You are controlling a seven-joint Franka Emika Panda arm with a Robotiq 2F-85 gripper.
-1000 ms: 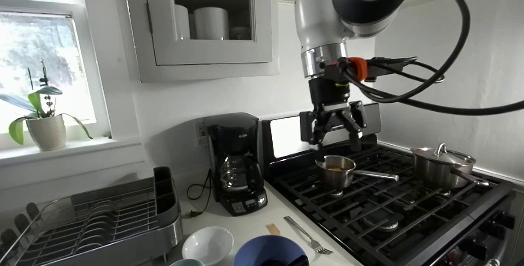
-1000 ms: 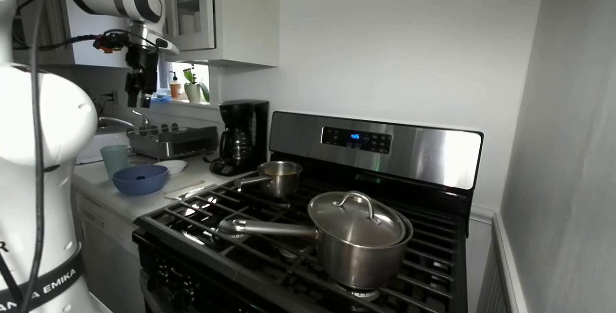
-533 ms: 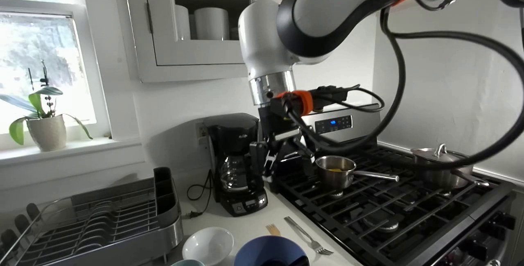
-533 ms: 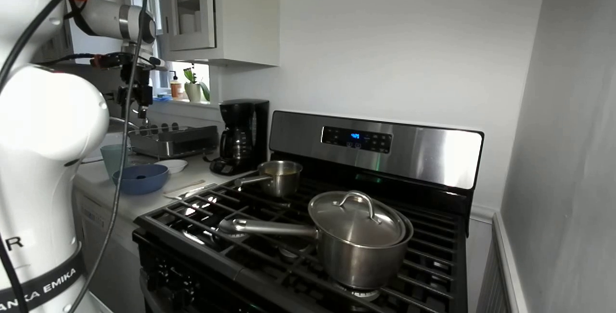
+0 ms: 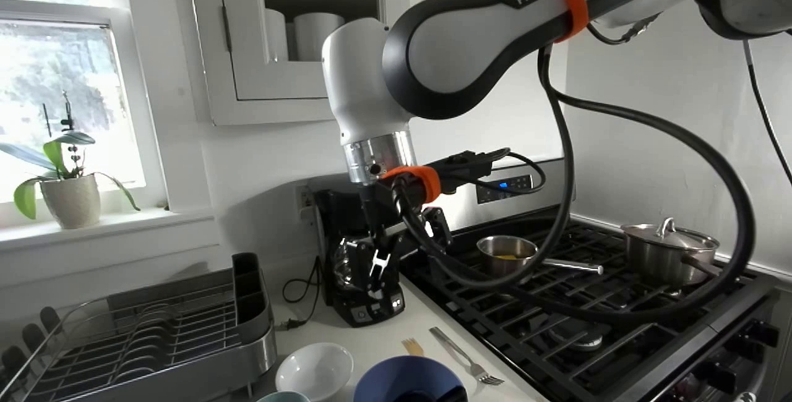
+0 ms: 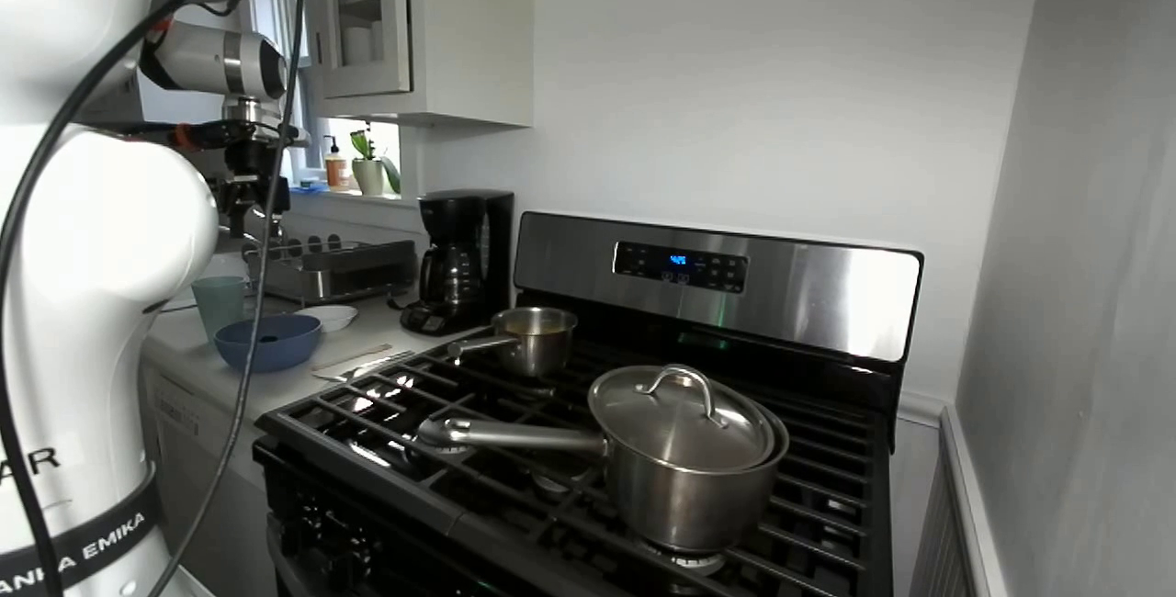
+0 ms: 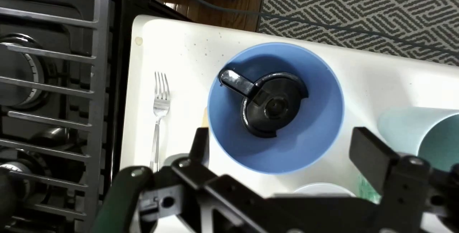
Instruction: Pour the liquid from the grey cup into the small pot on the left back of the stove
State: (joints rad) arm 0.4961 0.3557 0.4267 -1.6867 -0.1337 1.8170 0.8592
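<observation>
My gripper (image 7: 281, 132) is open and empty above the counter, with the blue bowl below it in the wrist view. It also shows in an exterior view (image 6: 255, 216). A plain pale cup with a grey-green tint, apparently the grey cup (image 6: 219, 305), stands on the counter beside the blue bowl. In the wrist view the cup (image 7: 401, 125) is partly behind one finger; its contents cannot be made out. The small pot (image 5: 495, 267) with its long handle sits at the left back of the stove (image 6: 818, 294). Something yellow shows inside it.
The blue bowl (image 7: 308, 147) holds a black lid (image 7: 274, 105). A fork (image 7: 161, 104), a white bowl (image 5: 314, 368), a coffee maker (image 6: 469, 230) and a dish rack (image 5: 173, 352) are nearby. A lidded steel pot (image 6: 689, 496) is on the stove. A cable (image 5: 625, 111) hangs from the arm.
My gripper has moved from in line with the small pot to the left and lower in an exterior view, in front of the coffee maker. The pots, bowls and cup have not moved.
</observation>
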